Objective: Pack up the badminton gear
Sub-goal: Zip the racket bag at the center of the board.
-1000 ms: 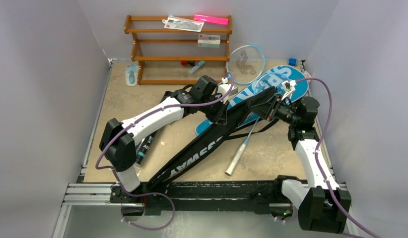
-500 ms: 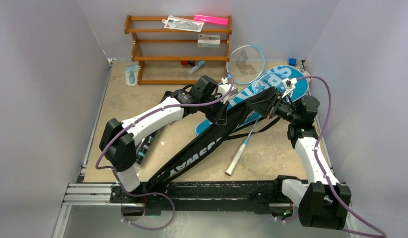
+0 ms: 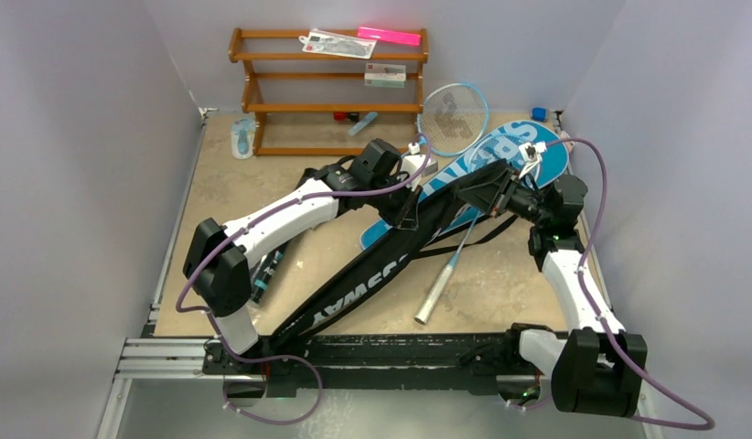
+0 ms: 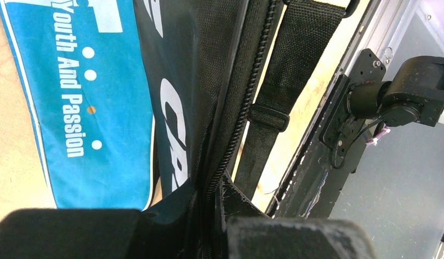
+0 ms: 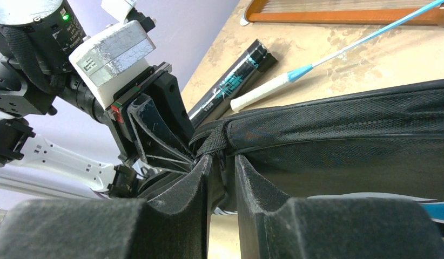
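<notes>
Grey walls (image 3: 80,137) enclose a tan tabletop (image 3: 235,192), wooden rack (image 3: 299,108) at the back

So the top cam sits high up behind the arm bases, looking down and forward over the whole table (image 3: 263,192) to the wooden rack (image 3: 327,91) at the far wall. Both wrist cams are jammed right up close. The left one stares past its own fingers (image 4: 176,210) along the black cover (image 4: 209,70) toward the near rail (image 4: 311,178). The right one looks low across the table at the left gripper (image 5: 190,156). That cover's in all three views.
</notes>
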You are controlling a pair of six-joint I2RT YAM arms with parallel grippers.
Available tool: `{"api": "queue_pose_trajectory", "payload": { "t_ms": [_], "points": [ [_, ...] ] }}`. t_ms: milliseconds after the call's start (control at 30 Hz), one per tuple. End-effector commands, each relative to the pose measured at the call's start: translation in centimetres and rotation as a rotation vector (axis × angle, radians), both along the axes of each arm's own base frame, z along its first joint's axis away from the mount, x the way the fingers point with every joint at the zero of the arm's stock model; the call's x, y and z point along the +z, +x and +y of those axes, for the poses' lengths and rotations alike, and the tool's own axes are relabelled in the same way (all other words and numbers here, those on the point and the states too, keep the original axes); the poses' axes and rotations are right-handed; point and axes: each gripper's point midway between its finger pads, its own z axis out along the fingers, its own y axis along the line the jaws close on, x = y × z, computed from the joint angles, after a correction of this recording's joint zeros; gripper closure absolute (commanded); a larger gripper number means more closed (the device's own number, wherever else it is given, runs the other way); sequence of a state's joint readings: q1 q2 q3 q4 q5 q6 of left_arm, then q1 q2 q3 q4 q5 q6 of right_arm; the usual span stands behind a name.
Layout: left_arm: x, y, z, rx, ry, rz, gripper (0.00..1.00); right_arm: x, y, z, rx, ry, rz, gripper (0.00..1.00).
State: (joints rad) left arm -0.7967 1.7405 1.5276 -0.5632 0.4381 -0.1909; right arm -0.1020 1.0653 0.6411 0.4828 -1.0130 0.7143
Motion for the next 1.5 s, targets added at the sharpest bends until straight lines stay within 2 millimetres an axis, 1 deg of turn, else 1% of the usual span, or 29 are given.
{"api": "queue_pose_trajectory", "payload": {
  "t_ms": [0,200,333,400,467,533,667,800,867,900,967,1033,1200,1333,1367,1400,1467],
  "points": [
    [4.5,0.2,-1.4,-0.033,-0.119,-0.063,1.00,0.4,0.2,0.4,0.016,-0.015,-0.033,0.77],
    [4.4,0.2,-1.4,-0.034,-0.116,-0.062,1.00,0.0,0.1,0.7,0.026,-0.008,-0.024,0.77],
    [4.3,0.2,-1.4,-0.035,-0.115,-0.059,1.00,0.3,0.2,1.0,0.034,0.000,-0.024,0.77],
    [4.1,0.2,-1.5,-0.036,-0.113,-0.057,1.00,0.4,0.3,1.2,0.039,0.007,-0.023,0.81],
    [4.0,0.2,-1.5,-0.034,-0.109,-0.053,1.00,0.4,0.4,1.2,0.042,0.013,-0.014,0.88],
    [3.7,0.4,-1.4,-0.026,-0.099,-0.055,1.00,0.5,0.4,1.3,0.047,0.015,-0.011,1.00],
    [3.3,0.8,-1.0,-0.003,-0.072,-0.070,1.00,0.6,-0.2,1.8,0.086,0.004,-0.026,1.00],
    [3.0,1.3,-0.8,0.015,-0.053,-0.085,1.00,0.3,-1.2,2.8,0.139,-0.030,-0.039,1.00],
    [2.8,1.7,-0.7,0.027,-0.043,-0.091,1.00,-0.1,-2.0,4.1,0.169,-0.085,-0.046,1.00],
    [2.8,1.8,-0.8,0.030,-0.041,-0.093,1.00,-0.2,-2.1,4.5,0.167,-0.128,-0.055,1.00],
    [3.0,1.8,-0.8,0.028,-0.039,-0.096,1.00,-1.0,-2.3,5.3,0.157,-0.202,-0.062,1.00],
    [3.2,1.9,-1.0,0.023,-0.042,-0.098,1.00,-1.4,-2.4,5.5,0.145,-0.238,-0.067,1.00],
    [2.9,1.7,-1.3,0.010,-0.039,-0.089,1.00,-1.4,-3.1,6.3,0.186,-0.231,-0.082,1.00],
    [2.9,1.6,-1.4,0.011,-0.042,-0.094,1.00,-2.1,-3.9,7.5,0.243,-0.248,-0.082,1.00],
    [2.9,1.7,-1.3,0.015,-0.047,-0.099,0.98,-2.3,-3.9,7.5,0.243,-0.259,-0.079,1.00],
    [3.0,1.7,-1.3,0.017,-0.054,-0.109,0.92,-2.6,-3.7,7.4,0.224,-0.273,-0.074,1.00],
    [3.3,1.8,-1.1,0.028,-0.062,-0.128,0.77,-2.9,-3.0,6.6,0.143,-0.304,-0.066,1.00]
  ]
}}
